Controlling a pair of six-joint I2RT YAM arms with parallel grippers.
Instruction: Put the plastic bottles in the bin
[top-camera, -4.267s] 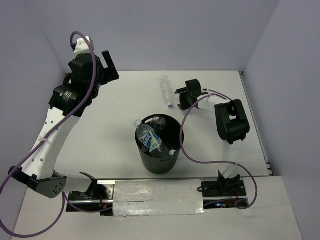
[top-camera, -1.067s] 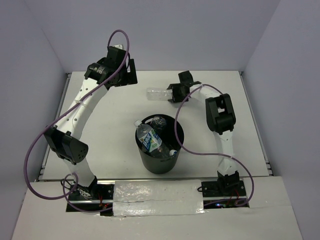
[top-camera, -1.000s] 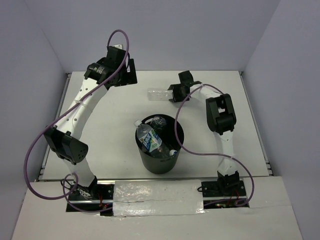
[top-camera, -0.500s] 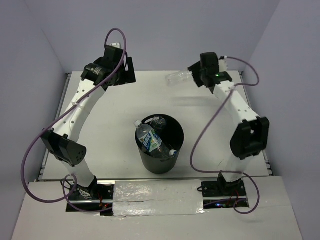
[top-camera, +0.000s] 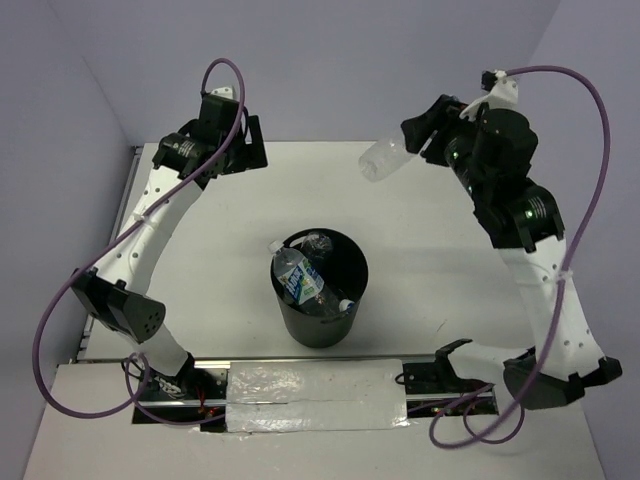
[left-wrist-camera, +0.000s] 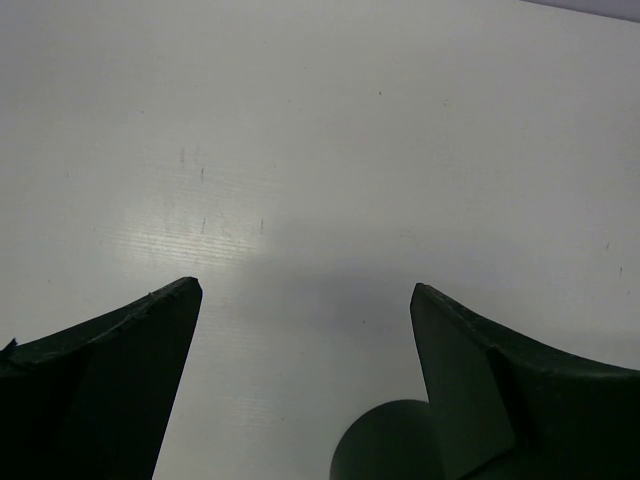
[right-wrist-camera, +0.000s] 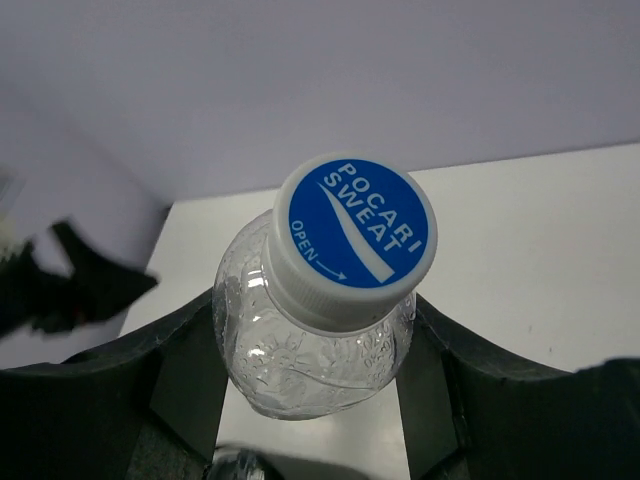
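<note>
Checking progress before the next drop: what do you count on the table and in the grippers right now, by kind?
Bin: 1
Plastic bottles: 4 (labelled bottle, clear bottle and capped bottle in the bin; held bottle in the right gripper)
Total: 5

1 black bin (top-camera: 320, 325); 4 clear plastic bottles (top-camera: 383, 158), 1 of them with a blue-and-white label (top-camera: 304, 284); 2 robot arms (top-camera: 148, 228); 2 pincers: left pincer (left-wrist-camera: 305, 292), right pincer (right-wrist-camera: 315, 305); 1 white counter (top-camera: 215, 235).
</note>
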